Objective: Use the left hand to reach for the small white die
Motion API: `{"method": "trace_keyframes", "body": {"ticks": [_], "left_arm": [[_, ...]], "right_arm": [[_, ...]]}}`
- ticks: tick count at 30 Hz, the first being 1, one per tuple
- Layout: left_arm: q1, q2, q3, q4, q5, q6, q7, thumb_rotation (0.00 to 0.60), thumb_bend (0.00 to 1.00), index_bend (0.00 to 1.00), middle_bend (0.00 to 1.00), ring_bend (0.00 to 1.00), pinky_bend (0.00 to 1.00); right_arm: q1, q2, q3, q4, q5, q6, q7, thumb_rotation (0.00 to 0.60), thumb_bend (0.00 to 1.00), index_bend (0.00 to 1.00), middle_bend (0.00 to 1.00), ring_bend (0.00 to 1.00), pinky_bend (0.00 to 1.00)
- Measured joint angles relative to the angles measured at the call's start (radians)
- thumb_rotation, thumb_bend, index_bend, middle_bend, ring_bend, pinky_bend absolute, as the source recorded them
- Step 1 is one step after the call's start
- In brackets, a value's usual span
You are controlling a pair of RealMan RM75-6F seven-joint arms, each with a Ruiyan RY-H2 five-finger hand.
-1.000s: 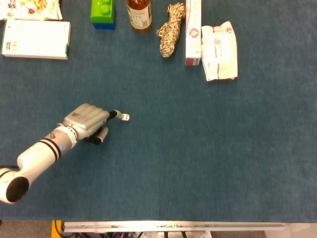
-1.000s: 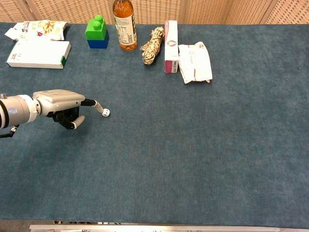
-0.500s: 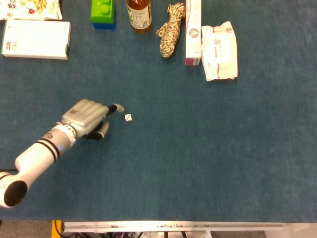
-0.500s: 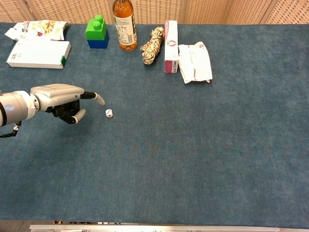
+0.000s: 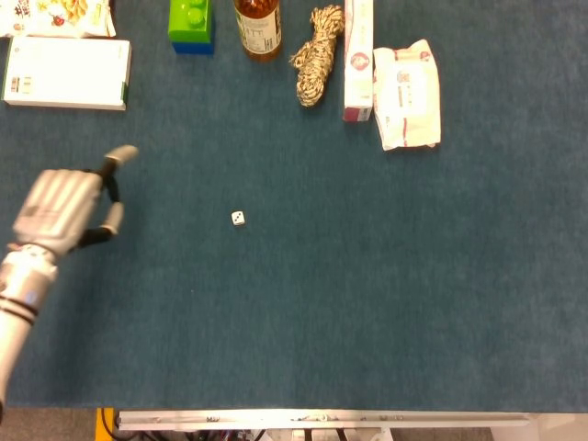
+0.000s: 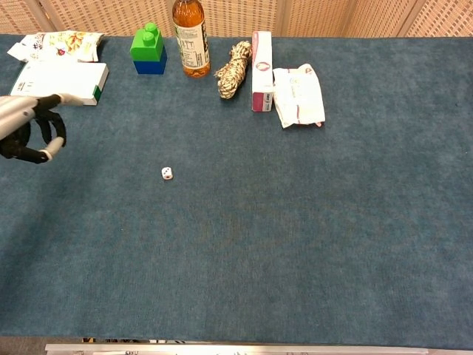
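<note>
The small white die (image 5: 238, 218) lies alone on the blue table cloth, also seen in the chest view (image 6: 167, 173). My left hand (image 5: 64, 207) hangs well to the left of it, near the table's left edge, and holds nothing. Its fingers (image 6: 50, 137) are curled inward, with one fingertip (image 5: 120, 154) sticking out toward the back. A wide stretch of cloth lies between the hand and the die. My right hand appears in neither view.
Along the back stand a white flat box (image 5: 66, 73), a snack bag (image 6: 55, 44), a green and blue block (image 5: 191, 25), a bottle (image 5: 258, 28), a rope bundle (image 5: 316, 53), a slim carton (image 5: 358, 60) and a white packet (image 5: 407, 94).
The left hand has pulled back from beside the die, far to the left and toward the back. The die was nudged slightly right a second ago and now lies still.
</note>
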Motion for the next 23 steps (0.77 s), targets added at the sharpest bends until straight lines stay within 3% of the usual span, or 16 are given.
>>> {"method": "trace_keyframes", "body": {"ticks": [6,9,23], "left_arm": [[0.143,-0.033,-0.006,0.058,0.079,0.236,-0.028,0.6,0.42,0.09,0.27,0.24,0.33],[0.21,-0.044,-0.014,0.081,0.095,0.307,-0.031,0.6,0.42,0.09,0.26,0.24,0.32],[0.305,-0.017,-0.034,0.064,0.138,0.353,-0.026,0.6,0.42,0.09,0.26,0.24,0.32]], "right_arm": [[0.015,0.008,-0.006,-0.023,-0.006,-0.021,-0.024,0.6,0.29,0.24,0.32,0.2,0.17],[0.02,0.011,-0.009,-0.026,-0.019,-0.024,-0.025,0.6,0.29,0.24,0.32,0.2,0.17],[0.033,-0.001,-0.017,-0.026,-0.029,-0.032,-0.031,0.6,0.29,0.24,0.32,0.2,0.17]]}}
